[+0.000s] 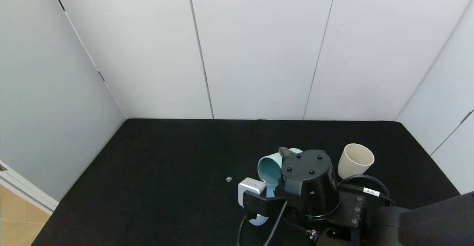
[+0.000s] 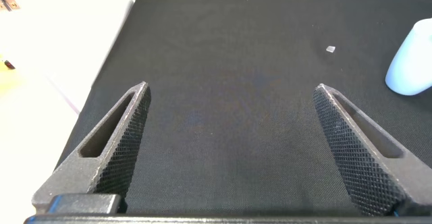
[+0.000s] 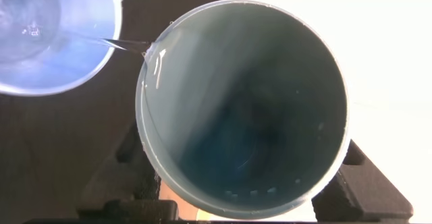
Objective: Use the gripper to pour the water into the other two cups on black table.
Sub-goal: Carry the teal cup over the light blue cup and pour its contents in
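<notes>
- Water (image 3: 128,45), a thin clear stream, ran from the lip of the tilted teal-green plastic tumbler (image 3: 243,109) into the pale sky-blue plastic tumbler (image 3: 57,35) just beside and below it.
- On the left, the left gripper (image 2: 229,143) hovered over the matte black felt-like tabletop (image 1: 166,164), its textured fingers (image 2: 125,140) spread wide apart with nothing between them.
- A tiny pale speck (image 1: 228,179) lay on the tabletop.
- Near the front, the right gripper (image 1: 287,157) was clamped on the teal-green tumbler, seemingly around its middle, though the wrist hid the contact.
- Farthest right, the cream off-white plastic tumbler (image 1: 355,161) stood upright, apart from the others.
</notes>
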Motion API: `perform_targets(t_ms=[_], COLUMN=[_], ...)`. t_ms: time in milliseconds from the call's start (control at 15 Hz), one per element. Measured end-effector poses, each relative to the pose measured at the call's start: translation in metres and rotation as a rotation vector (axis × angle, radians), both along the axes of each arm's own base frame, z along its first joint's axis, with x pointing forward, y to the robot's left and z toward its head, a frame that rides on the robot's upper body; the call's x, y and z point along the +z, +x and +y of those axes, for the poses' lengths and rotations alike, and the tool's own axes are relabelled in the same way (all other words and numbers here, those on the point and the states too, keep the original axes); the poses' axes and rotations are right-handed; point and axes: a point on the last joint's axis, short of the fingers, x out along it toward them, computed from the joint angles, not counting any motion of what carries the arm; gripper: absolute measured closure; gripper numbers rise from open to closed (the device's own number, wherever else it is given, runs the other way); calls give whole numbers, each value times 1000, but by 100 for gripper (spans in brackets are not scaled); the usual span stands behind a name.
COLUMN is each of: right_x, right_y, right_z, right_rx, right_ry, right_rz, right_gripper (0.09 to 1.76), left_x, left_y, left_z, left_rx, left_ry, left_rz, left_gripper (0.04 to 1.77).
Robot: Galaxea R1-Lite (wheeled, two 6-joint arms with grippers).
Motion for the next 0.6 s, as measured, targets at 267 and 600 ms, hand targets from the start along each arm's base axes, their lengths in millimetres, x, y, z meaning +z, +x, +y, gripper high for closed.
perform_targets(t_ms=[267, 600], right_x=[1, 0], right_y=[1, 0], right_z=[-1, -1], right_rx=[-18, -82], right_ry=[93, 311], right_rz=[-13, 31], right_gripper=[65, 65], left_x=[0, 0], left_y=[0, 0], left_z=[0, 0], left_rx=[0, 0], left_ry=[0, 0], left_rz=[0, 0], left_gripper=[9, 9])
